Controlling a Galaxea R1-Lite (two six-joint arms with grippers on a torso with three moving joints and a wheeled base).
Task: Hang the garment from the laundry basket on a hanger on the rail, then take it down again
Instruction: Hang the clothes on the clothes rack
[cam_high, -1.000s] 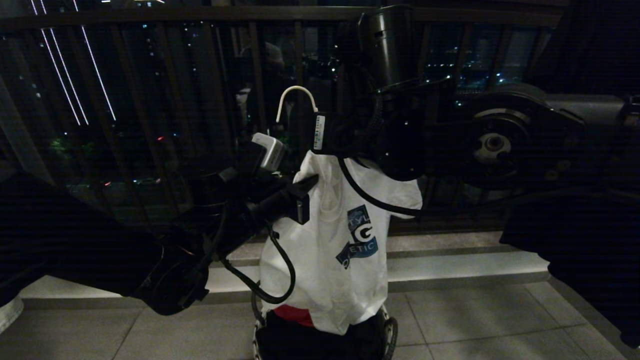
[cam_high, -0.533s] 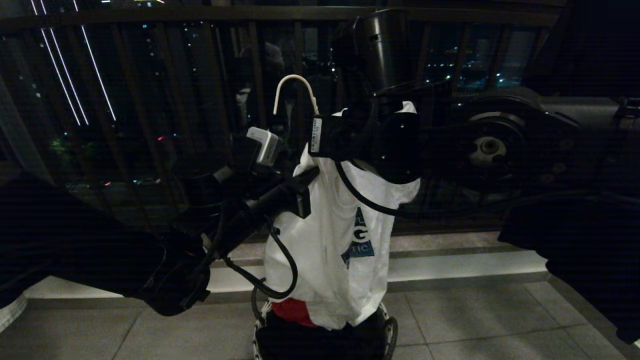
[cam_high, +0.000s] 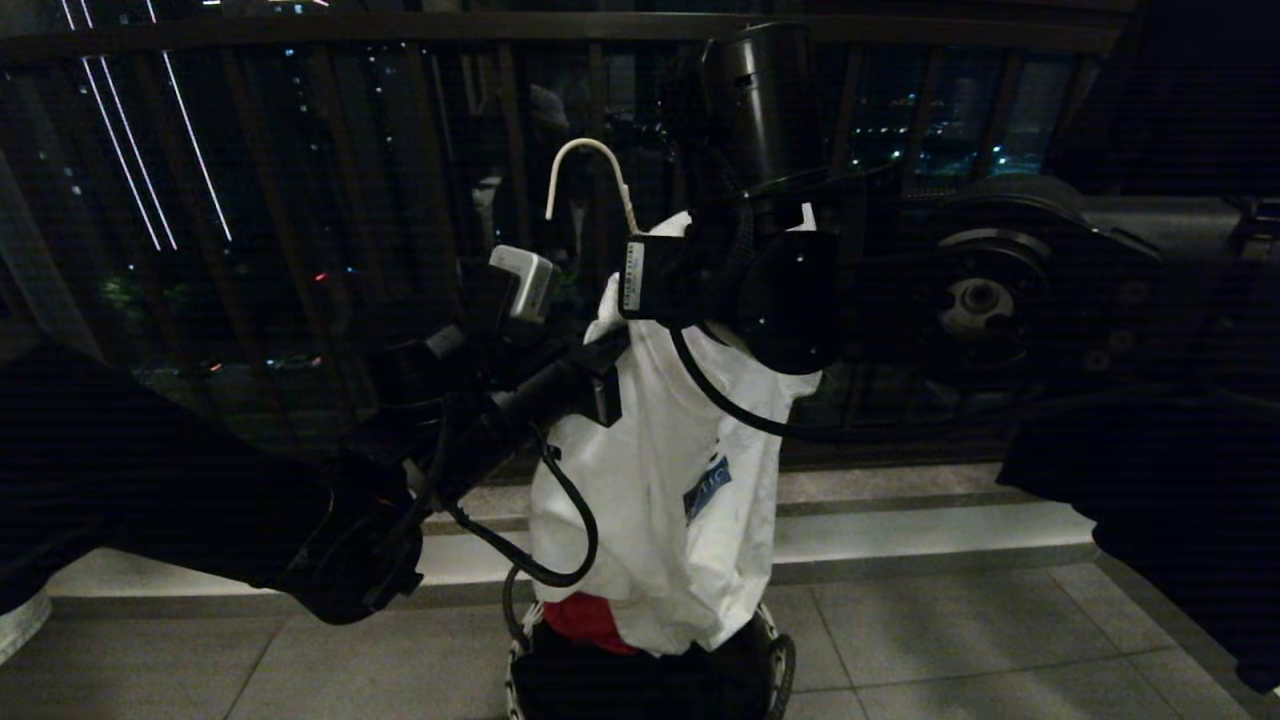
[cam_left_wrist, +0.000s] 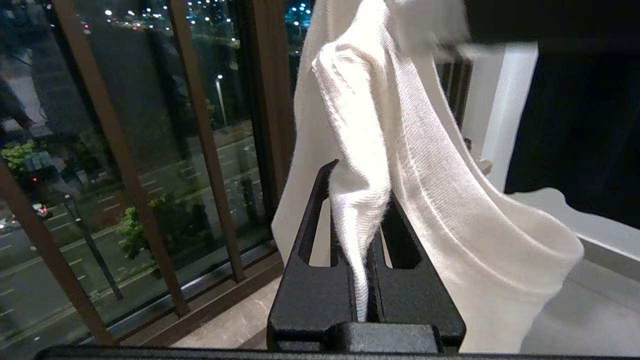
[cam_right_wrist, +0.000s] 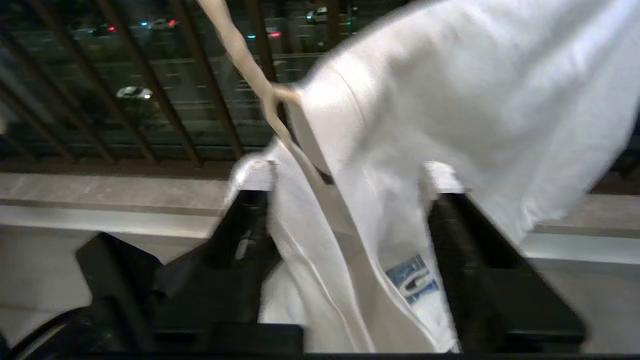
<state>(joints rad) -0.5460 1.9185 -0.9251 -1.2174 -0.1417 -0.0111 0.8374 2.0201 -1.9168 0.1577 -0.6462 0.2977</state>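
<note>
Above the laundry basket (cam_high: 775, 660), the garment (cam_high: 650, 480), judged soft and light, is being pinched by left gripper (cam_left_wrist: 367, 280); right gripper (cam_right_wrist: 345, 200) is being held wide around hanger (cam_high: 585, 175) neck.

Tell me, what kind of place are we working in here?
Most likely a high-rise balcony at night: dark railing bars stand close ahead, city lights and a street with cars lie far below, and the floor is tiled.

White garment (cam_high: 650, 500) on cream hanger (cam_high: 585, 175) above basket (cam_high: 775, 660)
</note>
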